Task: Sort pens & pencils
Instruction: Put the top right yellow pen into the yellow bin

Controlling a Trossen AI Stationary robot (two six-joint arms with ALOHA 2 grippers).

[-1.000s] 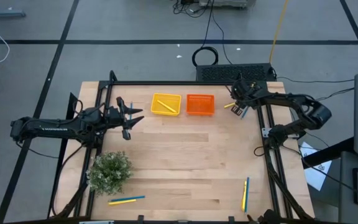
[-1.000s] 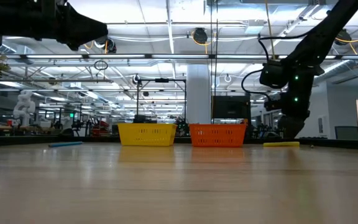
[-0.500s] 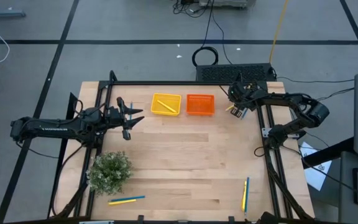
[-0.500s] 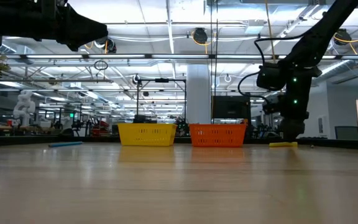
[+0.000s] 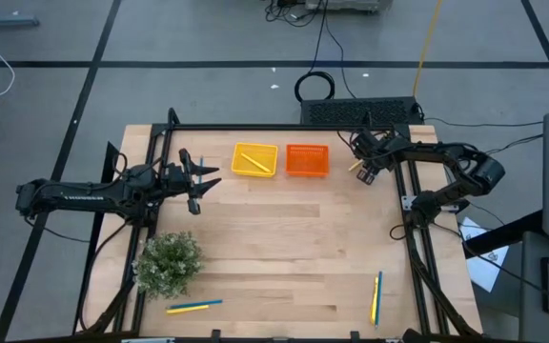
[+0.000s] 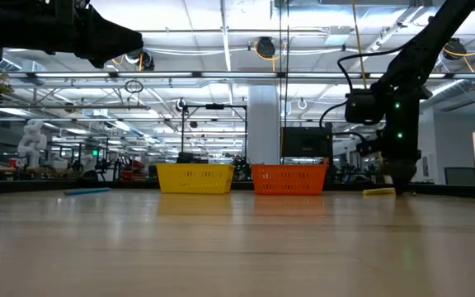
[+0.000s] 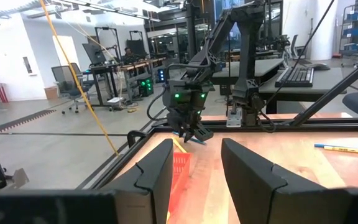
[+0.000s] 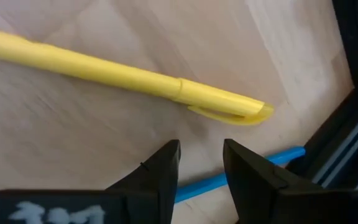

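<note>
A yellow stick [image 8: 123,74] lies flat on the wood at the table's far right corner [image 5: 355,164], and a blue stick [image 8: 204,183] lies beside it near the frame rail. My right gripper [image 8: 201,152] hovers open just over them, pointing steeply down [image 5: 367,171], with the blue stick running across beneath both fingers. More sticks lie at the near edge [image 5: 194,307] and near right [image 5: 376,297]. One blue stick [image 5: 201,160] lies at the far left. My left gripper [image 5: 201,181] waits open at the left, level and clear of the table.
A yellow tray [image 5: 254,159] and an orange tray [image 5: 307,159] stand side by side at the far edge, left of my right gripper. A bushy green plant [image 5: 169,262] stands near left. A black frame rail [image 5: 410,205] borders the right edge.
My right gripper has tipped more steeply toward the table and drifted slightly toward the right edge, staying over the yellow and blue sticks. Its finger gap looks the same.
</note>
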